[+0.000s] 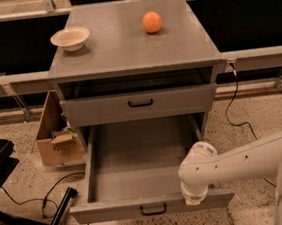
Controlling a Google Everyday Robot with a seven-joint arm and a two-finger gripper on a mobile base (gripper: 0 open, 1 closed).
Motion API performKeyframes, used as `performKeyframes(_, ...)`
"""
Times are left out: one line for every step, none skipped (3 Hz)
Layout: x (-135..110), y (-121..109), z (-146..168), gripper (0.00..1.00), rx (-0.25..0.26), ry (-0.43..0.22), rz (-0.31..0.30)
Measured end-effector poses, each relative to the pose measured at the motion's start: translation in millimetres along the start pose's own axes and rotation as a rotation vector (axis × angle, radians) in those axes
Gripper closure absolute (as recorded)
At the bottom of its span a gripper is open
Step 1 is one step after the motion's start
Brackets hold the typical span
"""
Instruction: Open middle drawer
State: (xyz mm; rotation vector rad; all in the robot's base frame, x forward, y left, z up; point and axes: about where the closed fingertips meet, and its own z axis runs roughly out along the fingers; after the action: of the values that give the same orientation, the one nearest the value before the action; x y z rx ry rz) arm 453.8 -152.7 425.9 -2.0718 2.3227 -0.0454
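The middle drawer (136, 165) is pulled far out of the grey cabinet, showing a plain grey tray interior with nothing in it. Its small black bar handle (153, 209) is on the front panel nearest the camera. My gripper (193, 197) hangs from the white arm coming in from the right. It sits at the drawer's front edge, to the right of the handle, pointing down. The shorter-fronted drawer (140, 104) above is closed. The drawer below is hidden under the open one.
A white bowl (70, 38) and an orange (152, 22) sit on the cabinet top (124, 51). A cardboard box (56, 138) stands on the floor left of the cabinet. A black chair base (21, 212) and cables lie at the lower left.
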Motion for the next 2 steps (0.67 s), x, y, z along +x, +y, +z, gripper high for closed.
performKeyframes(0.0, 0.0, 0.0, 0.75, 0.0, 0.0, 0.0)
performKeyframes(0.0, 0.0, 0.0, 0.52, 0.0, 0.0, 0.0)
